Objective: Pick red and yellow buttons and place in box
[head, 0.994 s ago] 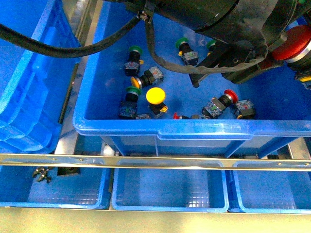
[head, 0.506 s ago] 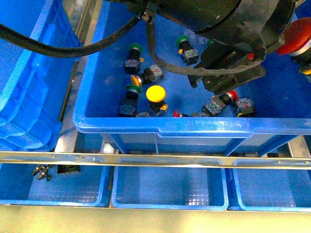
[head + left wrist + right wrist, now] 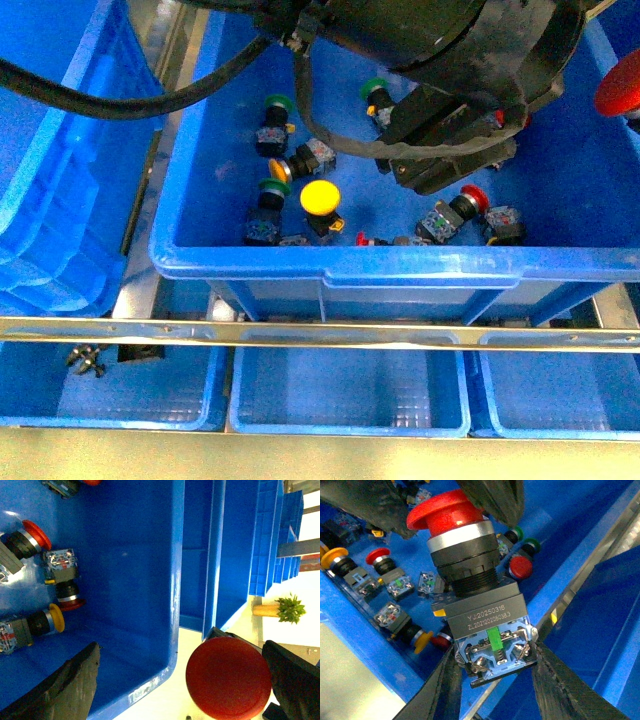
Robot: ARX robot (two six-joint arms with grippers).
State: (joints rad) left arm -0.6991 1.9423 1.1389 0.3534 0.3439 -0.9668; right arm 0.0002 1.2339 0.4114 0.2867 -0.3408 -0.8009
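Red button (image 3: 470, 580): hangs over the open crate (image 3: 350, 265), towards its right end, well apart from the box (image 3: 70, 180) at the far left of the front view. Rides clamped at the grey contact block (image 3: 492, 650) between the fingers of the right pincer (image 3: 496, 667), cap pointing away from the wrist. Looks gripped low on purpose: leaves the broad mushroom cap (image 3: 447, 512) and silver collar (image 3: 460, 542) bare for a second grip.

Left pincer (image 3: 181, 665): spread wide, straddling that same cap face-on, with a gap on only the left side of it in the left wrist view; pinches nothing. Probably lined up for a hand-over, sensible given the box on the left side and the button on the right. Cannot tell from the right wrist view whether touching the cap's edge or merely close by.

Loose on the crate floor below: yellow button (image 3: 320, 198) cap-up near the middle, smaller red button (image 3: 474, 196) on its side towards the right, green-capped switches (image 3: 277, 102) further back, these last to be left alone. Lie jumbled, several touching, so any later pick calls for a descent onto one cap clear of its neighbours.

Box: deep, two rims showing at its near corner; nothing of its floor in view.
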